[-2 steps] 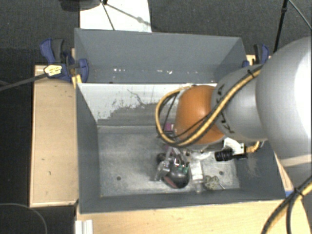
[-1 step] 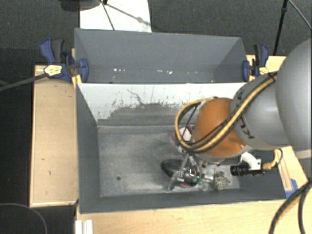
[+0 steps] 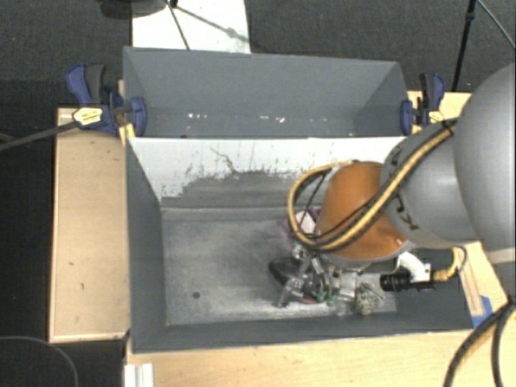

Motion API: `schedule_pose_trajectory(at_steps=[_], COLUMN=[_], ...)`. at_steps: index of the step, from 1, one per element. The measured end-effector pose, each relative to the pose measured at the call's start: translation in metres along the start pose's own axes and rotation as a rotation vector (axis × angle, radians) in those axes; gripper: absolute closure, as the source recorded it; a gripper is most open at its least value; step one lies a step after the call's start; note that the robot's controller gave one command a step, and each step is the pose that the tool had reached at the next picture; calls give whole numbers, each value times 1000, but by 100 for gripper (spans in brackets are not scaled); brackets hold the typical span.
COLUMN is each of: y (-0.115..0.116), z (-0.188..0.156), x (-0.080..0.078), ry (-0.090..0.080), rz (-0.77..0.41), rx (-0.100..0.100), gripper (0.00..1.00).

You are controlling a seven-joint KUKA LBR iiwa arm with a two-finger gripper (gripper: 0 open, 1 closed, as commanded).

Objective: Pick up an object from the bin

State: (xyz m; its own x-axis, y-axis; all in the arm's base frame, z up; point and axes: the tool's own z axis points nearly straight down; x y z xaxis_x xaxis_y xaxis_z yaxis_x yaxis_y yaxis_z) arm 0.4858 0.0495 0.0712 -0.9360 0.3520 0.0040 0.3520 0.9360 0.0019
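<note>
My gripper (image 3: 313, 279) is low over the bin floor, near the front wall and right of the middle, under the arm's orange cover. A small dark thing (image 3: 281, 270) lies against its left side. A small mottled grey-green lump (image 3: 368, 297) sits just to its right by the front wall. A little pink and white thing (image 3: 300, 220) peeks out behind the cables, further back. Reddish and green bits show right under the gripper; what they belong to is hidden.
The arm and its cables cover the right part of the bin. The left half of the floor shows bare grey metal with scuff marks. The bin's sloped back wall rises behind.
</note>
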Motion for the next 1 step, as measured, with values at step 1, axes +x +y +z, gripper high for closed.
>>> schedule_pose_trajectory(at_steps=[1], y=[13], z=[-186], x=[-9], ry=[-13], rz=[-167], rx=[-1], gripper=[100])
